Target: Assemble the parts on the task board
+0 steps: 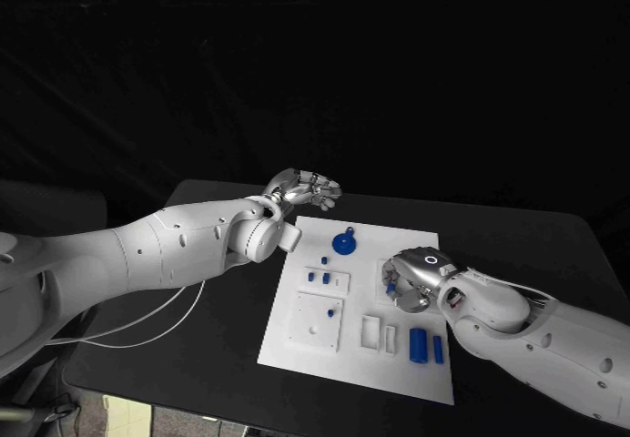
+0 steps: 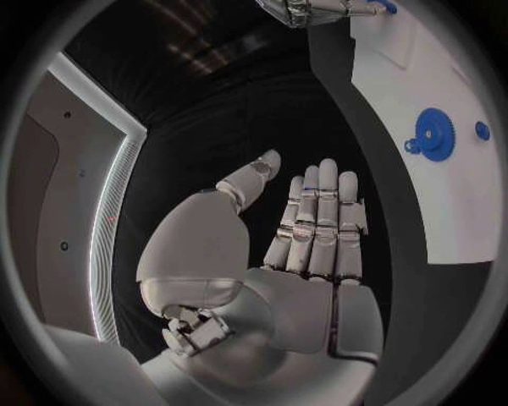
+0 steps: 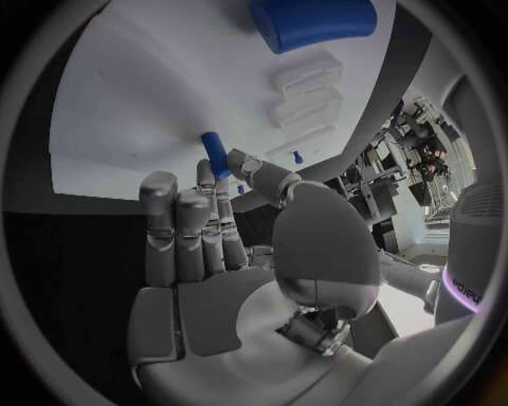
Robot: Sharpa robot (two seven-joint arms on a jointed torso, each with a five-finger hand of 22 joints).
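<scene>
The white task board (image 1: 352,350) lies in the middle of the black table. My right hand (image 1: 418,278) hovers over its right side and pinches a small blue peg (image 3: 215,152) between thumb and fingertips; the peg (image 1: 392,287) peeks out under the hand. My left hand (image 1: 303,189) hangs just beyond the board's far left corner, its straight fingers (image 2: 317,222) holding nothing. A blue gear (image 1: 344,243) sits near the board's far edge, also seen from the left wrist (image 2: 434,131). Two blue cylinders (image 1: 421,344) lie at the board's near right.
Small blue pegs (image 1: 320,274) stand in a raised white block on the board's left half. White sockets (image 1: 382,334) lie near the cylinders. A white cable (image 1: 157,323) trails over the table's left edge. One large blue cylinder (image 3: 312,21) lies on the near side of the right hand.
</scene>
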